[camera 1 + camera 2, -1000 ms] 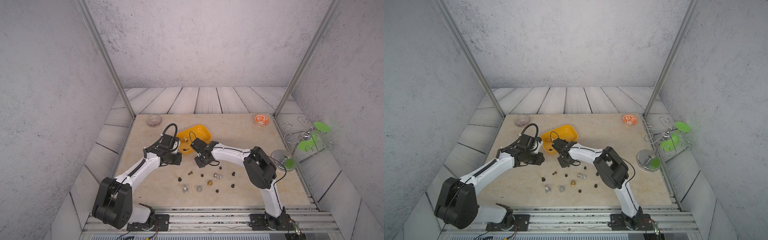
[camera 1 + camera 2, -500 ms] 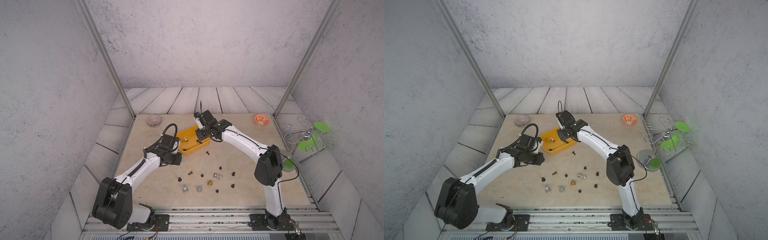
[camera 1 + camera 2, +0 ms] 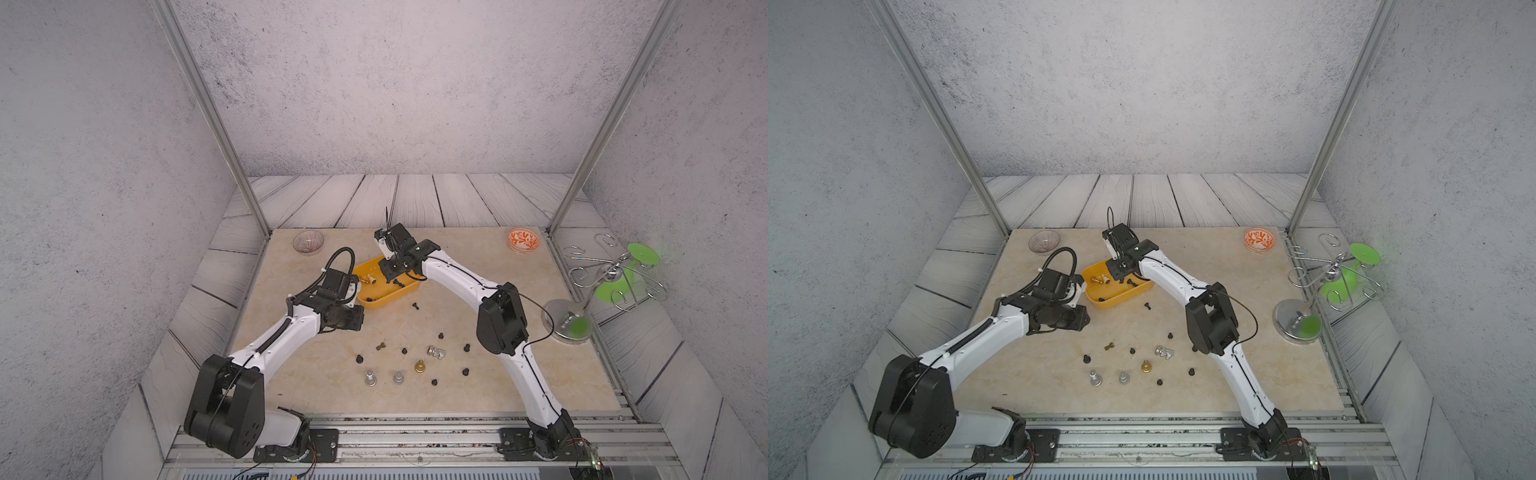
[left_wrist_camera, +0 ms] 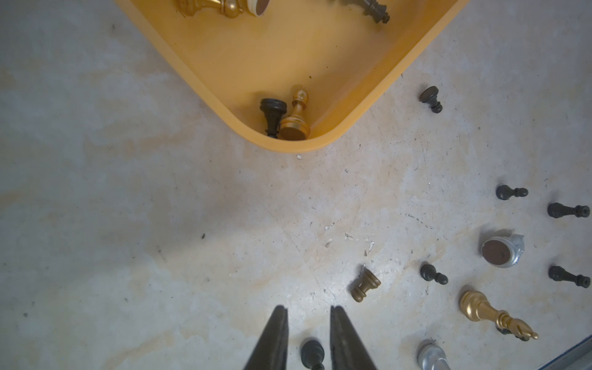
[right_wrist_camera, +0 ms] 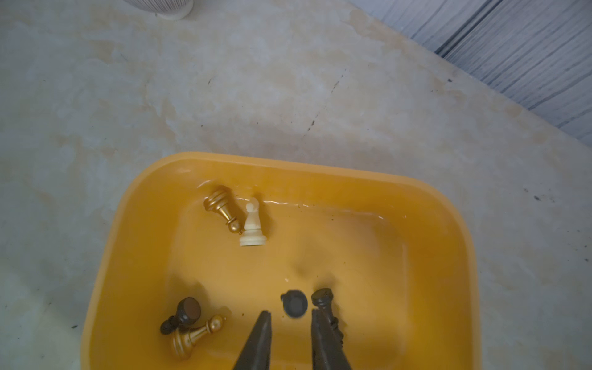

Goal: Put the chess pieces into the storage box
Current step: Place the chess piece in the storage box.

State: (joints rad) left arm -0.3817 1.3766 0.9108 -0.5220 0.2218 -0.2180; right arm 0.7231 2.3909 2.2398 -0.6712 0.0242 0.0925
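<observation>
TUB FILLING UP: My right end effector (image 5: pixel 290 312) hangs released over the yellow storage box (image 5: pixel 442 256), jaws parted, with a blurred black piece (image 5: pixel 294 307) just off its tips. A cream pawn (image 5: pixel 252 224) and a gold piece (image 5: pixel 221 205) lie touching inside. The box sits at eleven o'clock from the middle of the worktop (image 3: pixel 478 257). Loose chess pieces (image 3: pixel 419 366) are scattered at six o'clock. My left end effector (image 4: pixel 307 308), released and empty, hovers at the box's eight o'clock.
</observation>
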